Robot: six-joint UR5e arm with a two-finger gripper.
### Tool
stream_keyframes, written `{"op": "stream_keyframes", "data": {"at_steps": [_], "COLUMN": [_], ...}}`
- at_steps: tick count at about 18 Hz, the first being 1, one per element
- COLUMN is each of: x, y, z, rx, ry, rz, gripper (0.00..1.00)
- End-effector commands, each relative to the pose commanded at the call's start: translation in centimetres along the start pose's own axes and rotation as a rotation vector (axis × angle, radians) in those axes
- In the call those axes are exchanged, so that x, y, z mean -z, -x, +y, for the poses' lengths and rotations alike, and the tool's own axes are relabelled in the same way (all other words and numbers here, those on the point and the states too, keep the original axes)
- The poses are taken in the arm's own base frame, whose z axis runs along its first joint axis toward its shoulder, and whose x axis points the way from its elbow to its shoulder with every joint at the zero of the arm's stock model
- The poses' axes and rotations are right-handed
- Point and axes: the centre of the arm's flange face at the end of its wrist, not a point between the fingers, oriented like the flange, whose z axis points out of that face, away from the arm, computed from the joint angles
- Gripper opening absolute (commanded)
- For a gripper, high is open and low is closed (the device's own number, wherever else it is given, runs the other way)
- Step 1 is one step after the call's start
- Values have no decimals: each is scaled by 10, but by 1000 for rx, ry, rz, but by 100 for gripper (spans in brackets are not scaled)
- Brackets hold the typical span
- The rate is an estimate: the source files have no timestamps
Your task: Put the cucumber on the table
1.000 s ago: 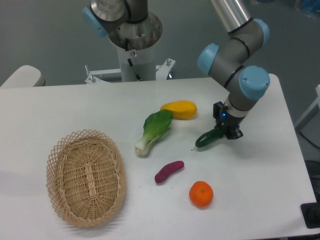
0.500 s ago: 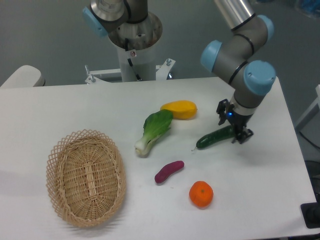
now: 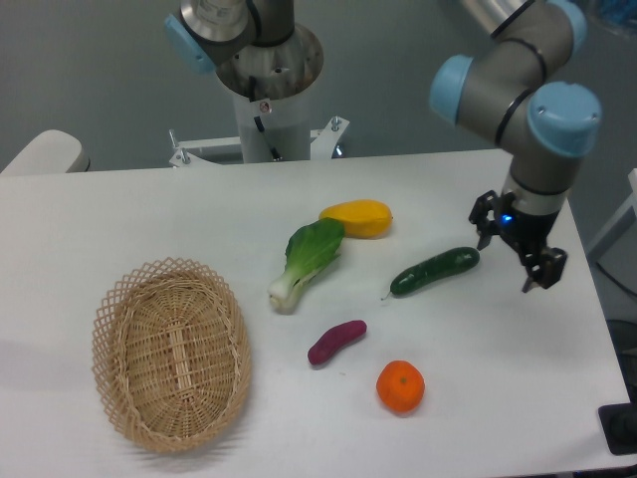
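The dark green cucumber (image 3: pixel 433 271) lies flat on the white table (image 3: pixel 498 398), right of centre, its thin stem tip pointing lower left. My gripper (image 3: pixel 515 254) hangs just to the right of the cucumber's thick end, apart from it. Its two black fingers are spread and hold nothing.
A leafy bok choy (image 3: pixel 307 258) and a yellow mango-like fruit (image 3: pixel 357 217) lie left of the cucumber. A purple sweet potato (image 3: pixel 336 341) and an orange (image 3: pixel 400 386) lie in front. An oval wicker basket (image 3: pixel 171 353) stands at the front left. The robot base (image 3: pixel 269 90) is at the back.
My gripper has let go of the cucumber and moved to the right and up. The cucumber now lies alone on the table, in the same place as before.
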Motion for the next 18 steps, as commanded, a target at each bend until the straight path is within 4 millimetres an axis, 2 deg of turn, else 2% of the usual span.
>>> {"op": "stream_keyframes", "data": {"at_steps": [2,3,9,13,18], "x": [6,9,0,-2,-3], "y": [9,13,17,21,21], "z": [-4,-12,-48,-59,-63], "rx": [43,49,116,128,127], "ry": [-13,-14,-16,-19,-19], "rz": [-5,-15,-16,-18,-17], "gripper": [100,100,100,100,100]}}
